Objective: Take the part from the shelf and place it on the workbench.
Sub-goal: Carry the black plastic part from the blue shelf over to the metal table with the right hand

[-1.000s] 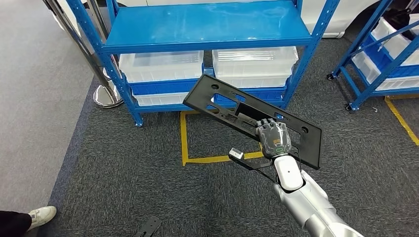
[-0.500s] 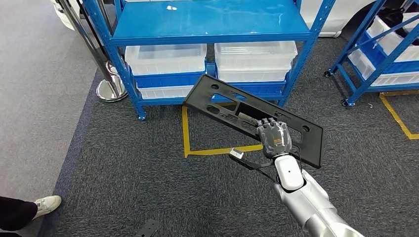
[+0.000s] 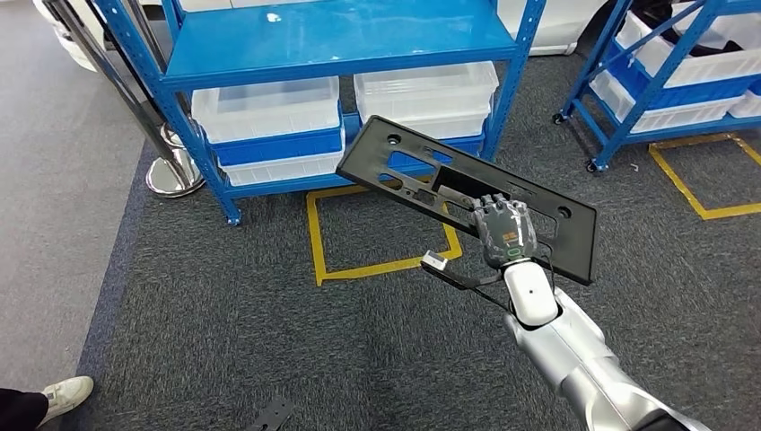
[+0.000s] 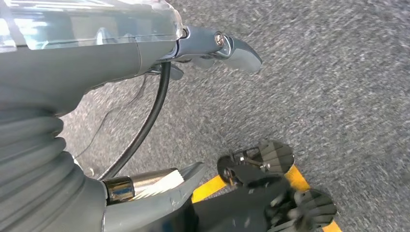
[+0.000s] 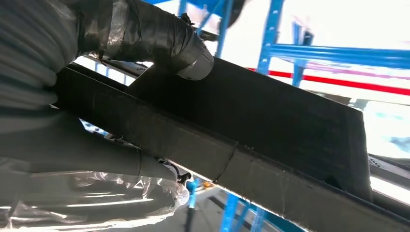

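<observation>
The right hand (image 3: 505, 235) grips the long black part (image 3: 467, 193) near its lower-right end, holding it tilted in the air over the grey carpet, with the blue shelf (image 3: 332, 40) and its clear bins (image 3: 269, 112) at 11 o'clock behind it and a yellow floor marking (image 3: 316, 242) beneath. At 8 o'clock a person's white shoe (image 3: 63, 393) stands on the carpet, and a small black piece (image 3: 272, 414) lies at 7 o'clock. The right wrist view shows the thumb (image 5: 159, 36) pressed on the part's (image 5: 270, 125) flat face, while the left wrist view shows the left hand (image 4: 145, 48) over the carpet; it is spread open.
</observation>
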Controlling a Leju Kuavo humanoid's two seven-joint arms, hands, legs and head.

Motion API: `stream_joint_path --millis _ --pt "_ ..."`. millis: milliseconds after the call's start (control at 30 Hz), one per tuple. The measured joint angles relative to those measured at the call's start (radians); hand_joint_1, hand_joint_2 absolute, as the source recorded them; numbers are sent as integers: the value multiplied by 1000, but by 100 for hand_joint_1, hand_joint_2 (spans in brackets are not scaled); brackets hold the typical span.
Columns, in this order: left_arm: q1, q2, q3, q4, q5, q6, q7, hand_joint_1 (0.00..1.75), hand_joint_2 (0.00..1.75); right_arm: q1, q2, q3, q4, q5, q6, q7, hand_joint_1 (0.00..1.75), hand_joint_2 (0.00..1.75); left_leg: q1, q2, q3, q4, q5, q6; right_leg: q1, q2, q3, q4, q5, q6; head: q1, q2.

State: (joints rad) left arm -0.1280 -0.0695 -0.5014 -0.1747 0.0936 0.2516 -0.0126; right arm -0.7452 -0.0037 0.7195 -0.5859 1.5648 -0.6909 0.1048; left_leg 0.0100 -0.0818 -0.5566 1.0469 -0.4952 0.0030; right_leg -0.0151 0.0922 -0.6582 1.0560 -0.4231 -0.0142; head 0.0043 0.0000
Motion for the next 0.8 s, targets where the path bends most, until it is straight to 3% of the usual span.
stream_joint_path --millis 33,100,167,233,300,333,367,400,467,533,600,633,700,767,800 --pt "1 0 1 0 0 1 0 0 175 -4 1 1 3 0 0 0 173 175 -1 -10 3 -10 -2 2 -3 10 -6 -1 6 8 0 0" --pt "4 -2 2 0 0 3 0 0 175 -6 1 3 8 -1 0 0 173 175 -1 12 5 -21 9 9 -7 24 -12 -6 16 23 0 0" --pt "4 -6 3 0 0 7 -1 0 175 -9 -3 7 14 -2 0 0 173 175 4 41 6 -37 24 23 -2 -11 -29 19 -6 31 3 0" --pt "5 -9 4 0 0 14 -2 0 175 -15 -4 9 19 -4 0 1 173 175 5 71 1 -43 32 32 0 -66 -75 123 -71 37 7 0" --pt "10 -11 5 0 0 17 -2 0 175 -16 -5 12 23 -4 0 2 173 175 4 103 -6 -40 33 34 -5 -83 -118 238 -119 45 8 0" --pt "12 -11 5 0 0 18 -2 0 175 -16 -5 13 26 -4 0 2 173 175 3 118 -9 -37 33 33 -7 -87 -119 254 -120 48 8 0" --pt "13 -12 5 0 0 19 -2 0 175 -16 -6 14 28 -4 0 2 173 175 3 132 -11 -34 32 32 -8 -92 -98 228 -101 49 8 0" --pt "13 -13 5 0 0 20 -2 0 175 -17 -7 15 30 -4 0 2 173 175 3 144 -12 -31 31 30 -9 -104 -59 167 -73 49 8 0" --pt "12 -15 6 0 -1 21 -2 0 175 -21 -7 15 31 -4 0 3 173 175 0 168 -13 -25 26 22 -1 -146 15 36 -36 41 8 0" --pt "13 -16 6 0 -1 25 -3 0 175 -24 -9 15 32 -4 -1 6 173 175 -6 188 -14 -22 24 13 9 -163 35 -12 -31 29 7 0" --pt "12 -17 6 0 -3 31 -4 0 175 -24 -14 15 36 -4 -1 11 173 175 -8 207 -12 -24 25 3 12 -140 28 -13 -25 18 7 0" --pt "12 -18 6 0 -3 34 -4 0 175 -23 -18 15 37 -4 -1 14 173 175 -7 207 -12 -23 21 -3 10 -131 28 -16 -21 13 7 0" --pt "12 -20 6 0 -6 39 -5 0 175 -23 -23 14 40 -4 -1 20 173 175 -2 163 -29 21 -16 -10 3 -111 27 -25 -12 -2 7 0" --pt "16 -21 6 0 -8 43 -4 0 175 -24 -25 14 43 -4 0 25 173 175 2 106 -81 145 -86 -14 2 -87 23 -27 -6 -11 6 0" --pt "18 -21 6 0 -9 44 -4 0 175 -23 -25 13 45 -5 0 26 173 175 2 95 -110 210 -112 -15 4 -74 20 -26 -4 -12 6 0"
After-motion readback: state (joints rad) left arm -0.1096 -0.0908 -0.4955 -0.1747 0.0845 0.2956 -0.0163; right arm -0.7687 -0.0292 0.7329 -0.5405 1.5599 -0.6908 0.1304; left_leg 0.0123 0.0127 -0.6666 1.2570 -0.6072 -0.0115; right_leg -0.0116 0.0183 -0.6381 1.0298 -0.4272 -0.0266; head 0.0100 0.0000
